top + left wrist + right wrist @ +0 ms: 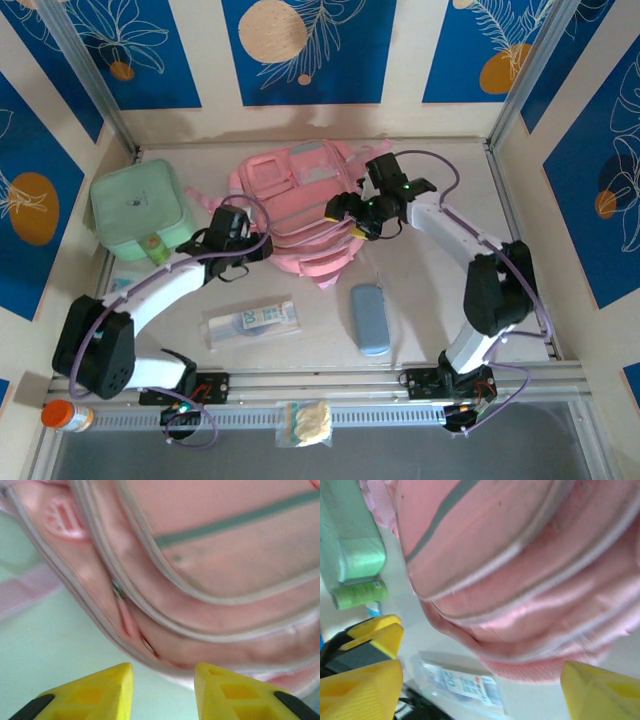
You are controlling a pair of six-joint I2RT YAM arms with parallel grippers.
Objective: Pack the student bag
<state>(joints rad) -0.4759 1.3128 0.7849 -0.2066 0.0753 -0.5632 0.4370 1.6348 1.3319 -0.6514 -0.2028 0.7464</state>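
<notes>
the student bag (295, 215) lies flat on the table (440, 300) by the middle of its far edge, front pocket panels facing up and loose pink straps spilling to the left and toward the far right. the left gripper (238, 228) sits at the bag's left side, low against the fabric; in the left wrist view its yellow fingers (100, 690) stand a narrow gap apart with nothing between them, pointing at a grey-piped zip seam where a small pink puller hangs. the right gripper (352, 212) is over the bag's right side, and in the right wrist view its fingers (365, 687) are spread wide and grip nothing, the bag's rounded lower end just ahead of them. a mint-green square case (135, 210) rests near the far left corner, just beside the bag's left edge but apart from it. a clear flat packet with a blue and white label (250, 322) lies between the bag and the near edge, left of centre. a pale blue oblong pouch (370, 318) lies to its right, also apart from the bag. an orange-capped bottle (65, 415) lies on its side at the near left corner, and a small clear bag of pale snacks (308, 422) sits on the near edge rail between the two arm bases.
</notes>
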